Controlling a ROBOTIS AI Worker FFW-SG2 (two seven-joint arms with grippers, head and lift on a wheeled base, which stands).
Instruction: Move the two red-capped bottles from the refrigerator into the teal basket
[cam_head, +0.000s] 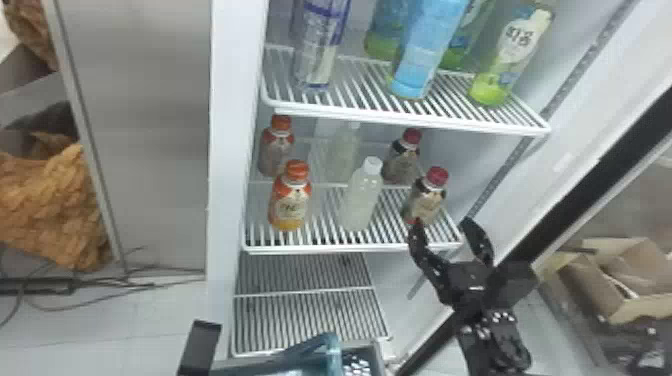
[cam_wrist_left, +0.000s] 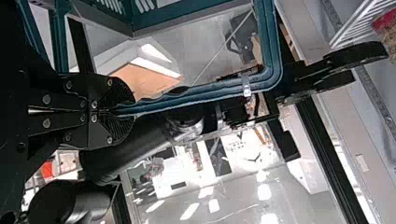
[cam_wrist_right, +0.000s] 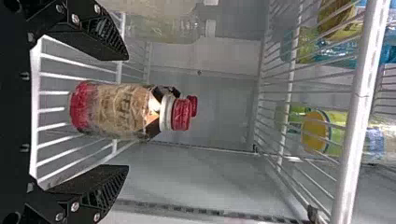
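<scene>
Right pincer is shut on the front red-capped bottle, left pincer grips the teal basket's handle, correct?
Not shut: the right wrist view shows the right pincer open, with a gap on each side of the front red-capped bottle. The left pincer does grip the teal basket's handle.

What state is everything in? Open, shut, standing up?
Left tool: shut on handle
Right tool: open
Basket: held by handle
Red-capped bottles: upright, capped
Orange-capped bottles: upright, capped
White-capped bottles: upright, capped
Tall bottles: upright
Fridge: open
Cardboard box: open
</scene>
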